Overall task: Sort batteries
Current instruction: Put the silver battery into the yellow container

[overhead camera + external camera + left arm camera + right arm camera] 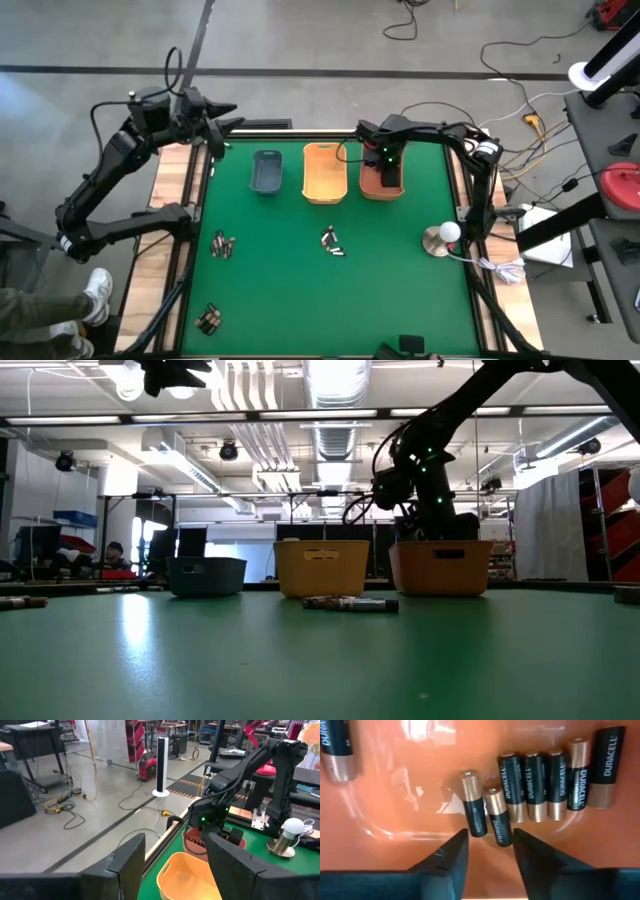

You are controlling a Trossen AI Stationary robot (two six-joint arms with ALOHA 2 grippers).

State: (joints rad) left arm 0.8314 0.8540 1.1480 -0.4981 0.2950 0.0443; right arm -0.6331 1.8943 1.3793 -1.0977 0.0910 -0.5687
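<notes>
Eight batteries [530, 787] lie on the floor of the orange bin [381, 184]: a tight row of five, two more askew just beside it, and one apart in a corner. The right gripper [489, 849] hangs inside this bin directly over the two askew cells, fingers parted and holding nothing. More batteries stay loose on the green table [400, 280]: a cluster [331, 243] near the yellow bin [324, 172], another [223, 245] near the grey-blue bin [267, 171], and a third [208, 319] farthest from the orange bin. The left gripper [222, 135] waits beyond the grey-blue bin, off the mat's corner, fingers apart and empty. A lamp [443, 238] stands near the orange bin
</notes>
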